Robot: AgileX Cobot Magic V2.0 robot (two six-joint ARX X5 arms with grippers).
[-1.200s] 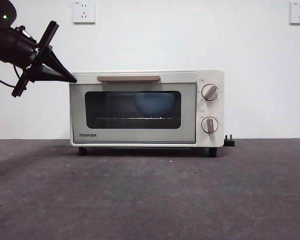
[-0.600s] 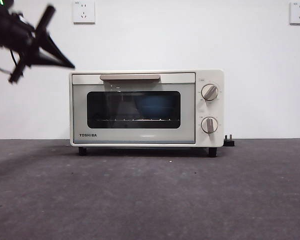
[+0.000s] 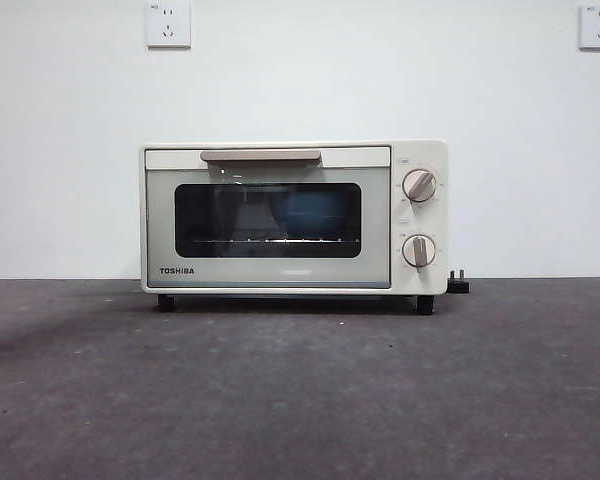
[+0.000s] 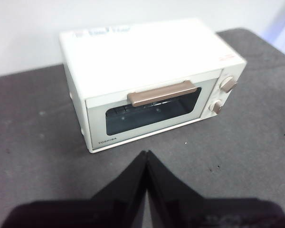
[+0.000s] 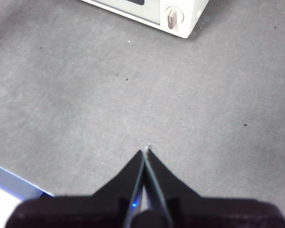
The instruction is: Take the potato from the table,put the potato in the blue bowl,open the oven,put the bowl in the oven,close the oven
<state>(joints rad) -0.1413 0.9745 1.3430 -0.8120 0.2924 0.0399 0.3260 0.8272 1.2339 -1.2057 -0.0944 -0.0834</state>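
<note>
The oven [image 3: 293, 217] door is shut, the blue bowl [image 3: 315, 212] dim behind its glass on the rack — potato not visible. Left claw [image 4: 146, 154] and right claw [image 5: 146, 153] hang closed, empty, above the counter [image 3: 300, 390] — task looks finished.

Dark grey, mottled matte table [image 3: 300, 400]: flat surface, a few pale specks. Resting on it: cream-white TOSHIBA toaster oven [image 3: 294, 217] with dark glass door shut, on short black feet, set toward back edge near white wall. Small black plug [image 3: 459, 283] just beside oven's knob end.
</note>
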